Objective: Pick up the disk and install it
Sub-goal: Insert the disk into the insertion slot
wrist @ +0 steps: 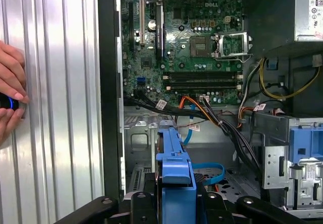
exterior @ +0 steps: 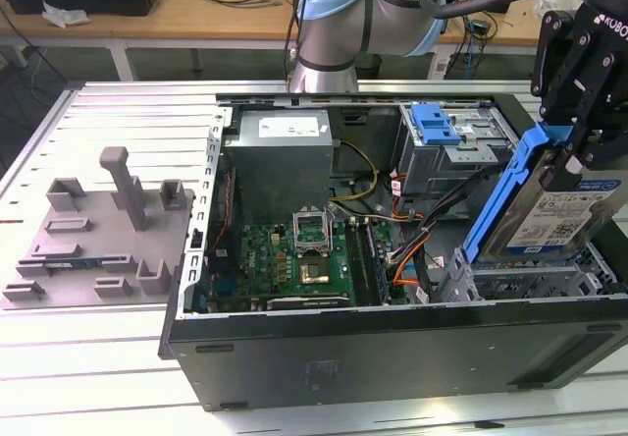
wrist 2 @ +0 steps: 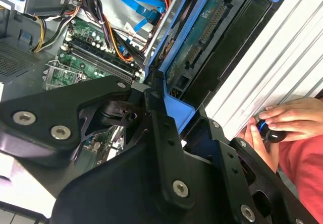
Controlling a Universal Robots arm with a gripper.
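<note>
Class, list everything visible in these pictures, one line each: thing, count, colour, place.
flat metal disk in plastic bracket: one, silver and blue, tilted above case
open computer case: one, black, on ribbed metal table
circuit board: one, green, inside case
metal box with sticker: one, grey, inside case
metal cage with latch: one, grey and blue, inside case
moulded fixture: one, grey, exterior view's left
person's hand: at least one, beside case
gripper: one, black, partly open around disk
</note>
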